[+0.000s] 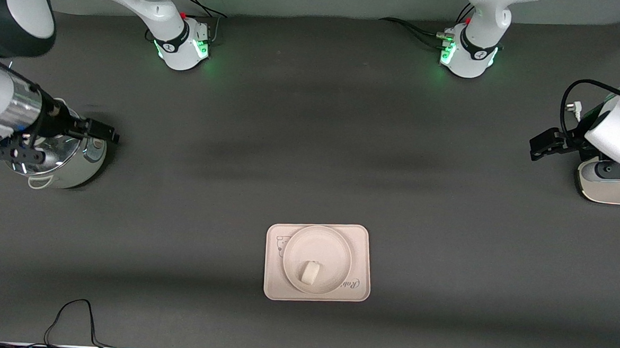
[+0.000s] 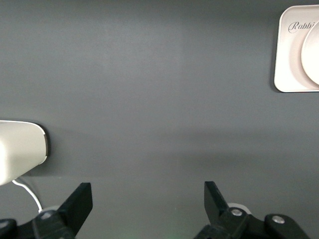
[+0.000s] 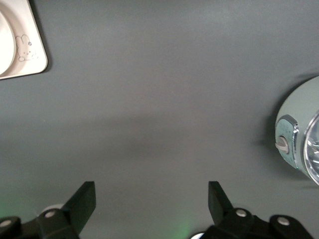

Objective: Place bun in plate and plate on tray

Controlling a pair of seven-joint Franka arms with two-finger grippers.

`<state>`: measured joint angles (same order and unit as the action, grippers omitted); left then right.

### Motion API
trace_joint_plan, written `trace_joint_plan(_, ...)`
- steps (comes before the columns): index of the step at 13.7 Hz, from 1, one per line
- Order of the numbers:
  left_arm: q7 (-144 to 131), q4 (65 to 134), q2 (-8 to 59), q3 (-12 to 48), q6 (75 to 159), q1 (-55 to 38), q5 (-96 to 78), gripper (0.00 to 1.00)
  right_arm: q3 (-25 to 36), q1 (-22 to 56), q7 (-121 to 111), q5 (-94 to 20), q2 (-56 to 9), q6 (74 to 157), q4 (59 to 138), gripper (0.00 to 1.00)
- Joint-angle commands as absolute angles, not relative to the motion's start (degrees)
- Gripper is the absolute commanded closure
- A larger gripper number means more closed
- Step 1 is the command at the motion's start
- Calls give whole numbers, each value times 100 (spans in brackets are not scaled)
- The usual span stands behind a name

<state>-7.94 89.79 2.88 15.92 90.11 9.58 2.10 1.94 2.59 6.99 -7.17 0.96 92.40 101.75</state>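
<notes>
While on the plate (image 1: pixel 317 259), bun (image 1: pixel 310 272) lengthwise toward the front camera; both end effectors spread, empty.

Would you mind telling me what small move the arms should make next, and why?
Probably none beyond waiting where they are. The bun already lies in the plate, and the plate sits on the tray. The left gripper and right gripper are both open and empty, at their own ends of the table, well away from the tray.

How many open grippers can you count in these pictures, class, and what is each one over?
2. The right gripper hangs open over a pale green appliance; the left gripper hangs open over bare table beside a white appliance. Neither holds anything.
</notes>
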Motion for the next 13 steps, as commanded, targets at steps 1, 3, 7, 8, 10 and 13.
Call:
trace_joint_plan(1, -896, 8938, 220, 1573, 8903, 923, 237, 0, -779, -666, 475, -563, 659, 9422, 10661, 0)
trace_joint_plan(3, -896, 8956, 220, 1573, 8921, 940, 229, 0, -791, -616, 475, -554, 773, 9343, 10635, 0)
trace_joint_plan(7, -896, 8956, 237, 1565, 8938, 958, 220, 0, 848, 1051, 501, -360, 712, 9185, 10380, 0)
trace_joint_plan(8, -896, 8956, 237, 1564, 8930, 958, 220, 0, 931, 1116, 440, -343, 721, 8958, 10319, 0)
trace_joint_plan(10, -888, 8956, 246, 1565, 8938, 958, 211, 0, 914, 959, 133, -343, 764, 8772, 10222, 0)
trace_joint_plan(13, -888, 8956, 255, 1564, 8938, 958, 202, 0, 511, 293, -25, -360, 853, 8771, 10222, 0)
